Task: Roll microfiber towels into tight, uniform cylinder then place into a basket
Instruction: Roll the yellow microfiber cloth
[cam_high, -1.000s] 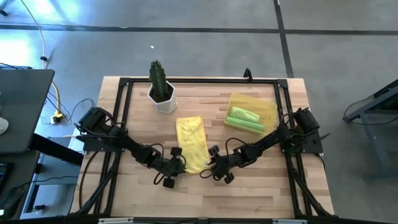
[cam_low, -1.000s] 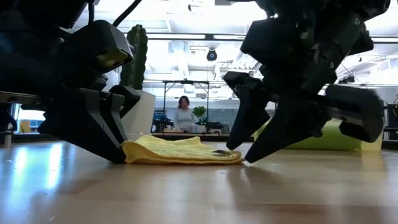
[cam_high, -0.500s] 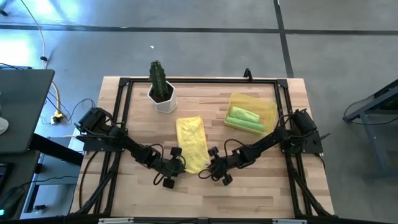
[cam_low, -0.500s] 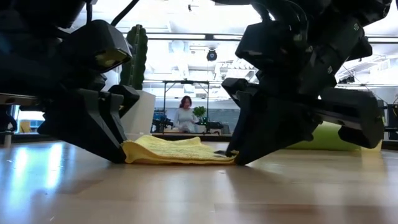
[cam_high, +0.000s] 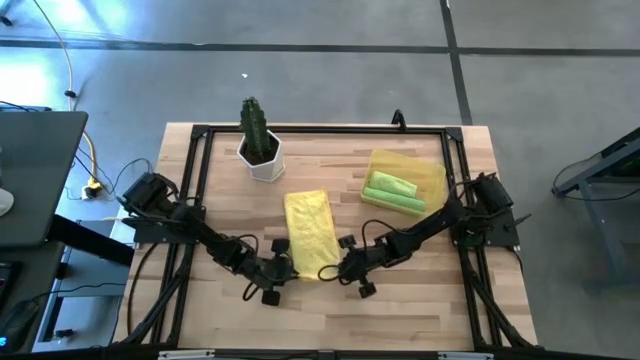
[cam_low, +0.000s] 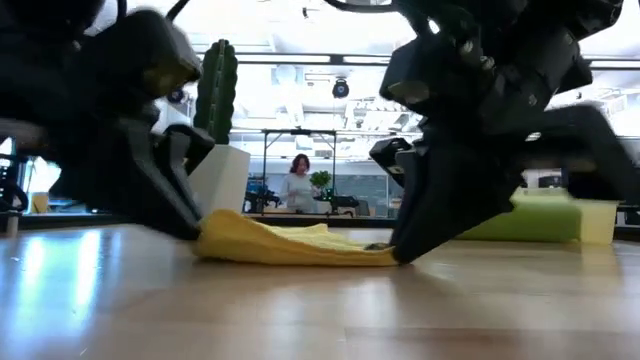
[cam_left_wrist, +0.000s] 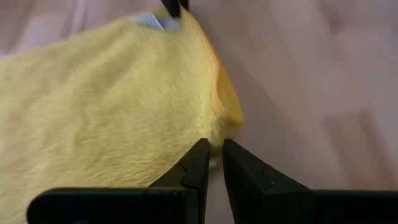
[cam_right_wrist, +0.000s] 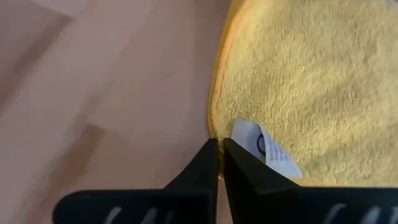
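A yellow microfiber towel (cam_high: 309, 228) lies folded into a long strip on the wooden table, running from far to near. My left gripper (cam_high: 284, 268) is shut on its near left corner, and my right gripper (cam_high: 336, 268) is shut on its near right corner by the white label (cam_right_wrist: 268, 148). In the low view the towel (cam_low: 290, 243) sags flat between the two grippers. The yellow basket (cam_high: 428, 172) stands at the far right and holds two rolled lime green towels (cam_high: 392, 190). My left gripper pinches the towel's near left corner (cam_left_wrist: 219, 127) between its two fingers, which slant down from the near left. That corner (cam_low: 215, 222) is raised a little off the table; the rest lies flat. My right gripper pinches the towel's near right corner (cam_right_wrist: 216, 127) at its edge, just beside the white label. The fingers (cam_low: 415, 235) slant down from the near right, and this corner stays low on the table.
A white pot with a green cactus (cam_high: 259, 140) stands at the far side, left of the towel's far end. A black frame (cam_high: 320, 130) runs around the table. Bare wood lies along the near edge (cam_high: 320, 315). A person sits far off in the room (cam_low: 298, 185).
My right gripper has shut on the towel's near right corner. My left gripper has lifted its corner slightly. The towel's near end has shifted a little toward the table's right and lies straighter; its far end has slid slightly toward the near side.
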